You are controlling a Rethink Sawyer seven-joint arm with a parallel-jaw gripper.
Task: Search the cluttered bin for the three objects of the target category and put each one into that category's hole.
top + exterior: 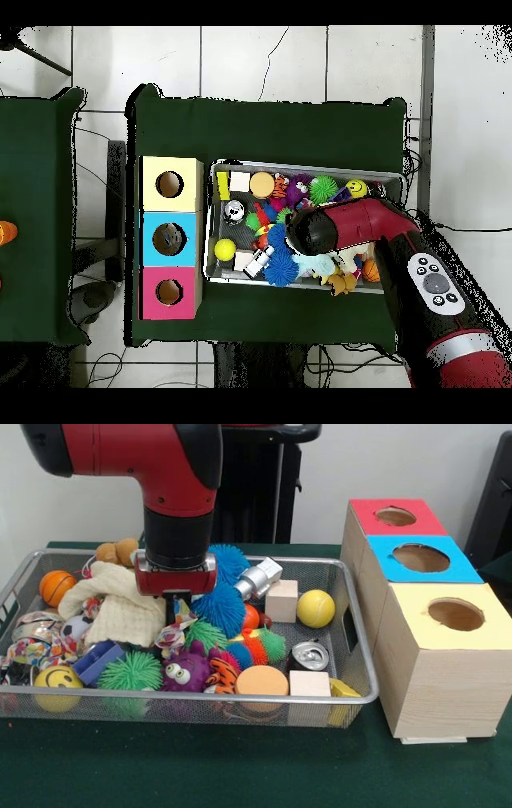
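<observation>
Down in the wire bin, the hand sits low among the clutter, its tips buried between a cream cloth and a blue spiky ball (whether it is released or clenched I cannot tell, since the toys hide it). In the front view the cloth lies at its 9 o'clock, the blue spiky ball at 3 o'clock, and a purple monster toy at 6 o'clock with a green spiky ball just beside that. Farther out toward 3 o'clock are a silver metal piece, a wooden cube and a yellow ball; a crushed can and an orange disc lie near the bin's front rim. An orange basketball rests at 9 o'clock by the far-left corner. Outside the bin on the green counter, at 3 o'clock, stands the wooden box row with its red hole, blue hole and yellow hole.
</observation>
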